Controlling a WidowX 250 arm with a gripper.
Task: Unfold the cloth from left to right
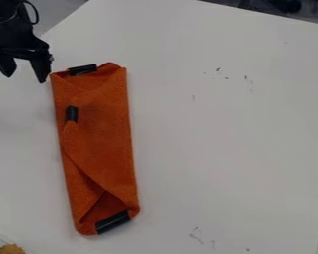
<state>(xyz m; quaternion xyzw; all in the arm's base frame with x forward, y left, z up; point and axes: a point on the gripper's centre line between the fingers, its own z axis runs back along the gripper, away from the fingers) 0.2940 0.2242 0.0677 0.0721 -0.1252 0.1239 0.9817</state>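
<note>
Cloth: the orange cloth lay folded into a long, narrow bundle on the left part of the worktop in the view, its length running from upper left to lower right.
Black strips: one sat at the top end, another near the left edge below it, and a third slanted across the bottom end.
Folds: layers overlapped along the middle, with a pointed opening near the bottom.
Hand: it hung at upper left, just beside the cloth's top left corner, fingers wide apart.
Worktop marks: small dark specks dotted the white surface.
</note>
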